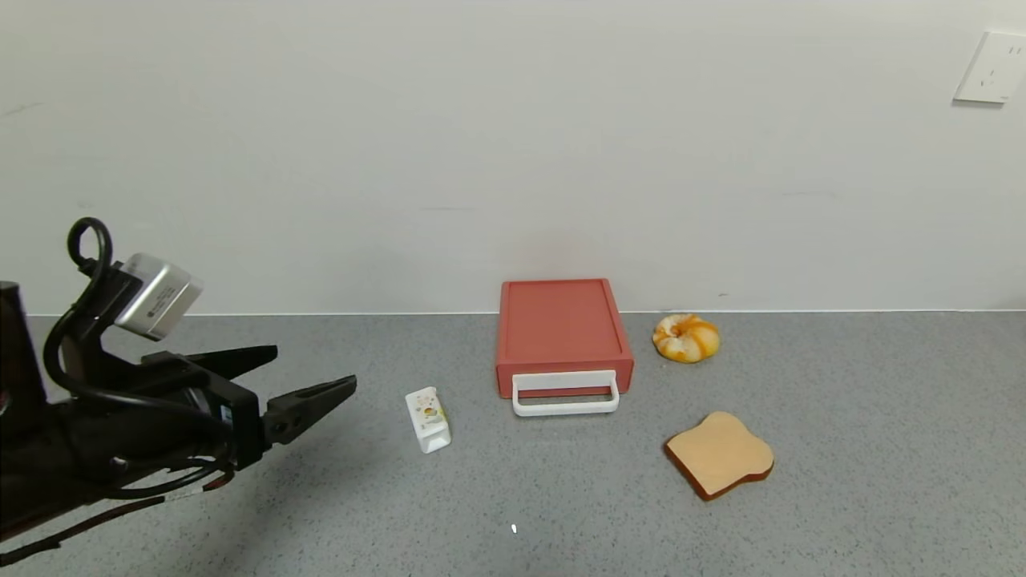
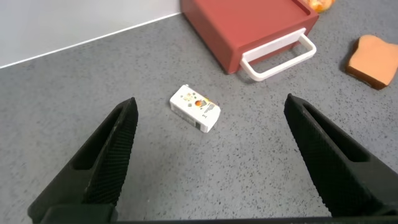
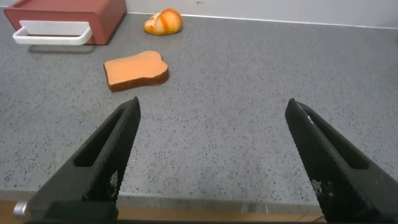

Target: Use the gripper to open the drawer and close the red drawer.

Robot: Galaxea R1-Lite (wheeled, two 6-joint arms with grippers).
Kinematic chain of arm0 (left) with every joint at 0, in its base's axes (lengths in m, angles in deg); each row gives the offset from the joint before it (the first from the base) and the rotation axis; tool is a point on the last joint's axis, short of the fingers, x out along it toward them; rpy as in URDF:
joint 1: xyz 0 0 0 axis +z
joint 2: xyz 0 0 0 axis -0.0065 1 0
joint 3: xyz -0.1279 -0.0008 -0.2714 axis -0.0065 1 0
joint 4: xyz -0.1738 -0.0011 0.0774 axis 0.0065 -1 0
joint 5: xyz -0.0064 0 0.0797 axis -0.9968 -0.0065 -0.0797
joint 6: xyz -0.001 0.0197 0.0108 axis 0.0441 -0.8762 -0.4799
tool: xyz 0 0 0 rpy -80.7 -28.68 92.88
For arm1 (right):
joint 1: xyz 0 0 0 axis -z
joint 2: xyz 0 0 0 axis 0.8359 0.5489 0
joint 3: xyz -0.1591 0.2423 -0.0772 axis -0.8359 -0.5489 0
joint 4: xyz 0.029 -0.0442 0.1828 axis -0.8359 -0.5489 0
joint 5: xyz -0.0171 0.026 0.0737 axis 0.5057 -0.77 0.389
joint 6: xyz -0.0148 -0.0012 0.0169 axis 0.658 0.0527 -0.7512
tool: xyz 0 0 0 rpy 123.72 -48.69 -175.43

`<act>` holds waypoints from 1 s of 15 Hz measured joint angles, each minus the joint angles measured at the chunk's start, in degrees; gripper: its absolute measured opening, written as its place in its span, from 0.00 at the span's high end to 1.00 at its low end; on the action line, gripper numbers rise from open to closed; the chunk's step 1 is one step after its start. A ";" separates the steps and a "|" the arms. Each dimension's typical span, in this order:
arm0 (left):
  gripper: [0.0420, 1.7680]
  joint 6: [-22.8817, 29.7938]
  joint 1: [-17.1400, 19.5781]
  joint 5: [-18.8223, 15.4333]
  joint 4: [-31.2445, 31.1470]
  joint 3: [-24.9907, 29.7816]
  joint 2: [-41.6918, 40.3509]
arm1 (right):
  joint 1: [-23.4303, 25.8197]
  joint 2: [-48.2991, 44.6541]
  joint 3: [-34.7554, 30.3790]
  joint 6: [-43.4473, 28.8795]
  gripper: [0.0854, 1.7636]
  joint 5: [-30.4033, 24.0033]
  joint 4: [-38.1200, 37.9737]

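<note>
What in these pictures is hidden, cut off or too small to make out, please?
- Inside of the drawer: every view shows it pushed into its red box.
- Print on the small white carton: too small to read in the head and left wrist views.
- Right gripper: outside the head view's frame; only its open fingers show in the right wrist view.
- Left gripper: its arm is cut off by the head view's left edge.
</note>
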 joint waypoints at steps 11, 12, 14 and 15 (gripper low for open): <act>0.04 0.09 13.10 0.61 -10.36 6.25 -23.47 | 0.00 0.00 0.00 0.02 0.03 0.00 0.00; 0.04 0.09 13.49 0.76 -13.15 6.01 -26.64 | 0.00 0.00 0.00 0.02 0.03 0.00 0.00; 0.03 0.11 14.21 1.50 -18.42 5.57 -32.61 | 0.00 0.00 0.00 0.00 0.03 0.00 0.00; 0.03 0.09 14.48 2.07 -21.09 5.42 -35.78 | 0.00 0.00 0.00 0.00 0.03 0.00 0.00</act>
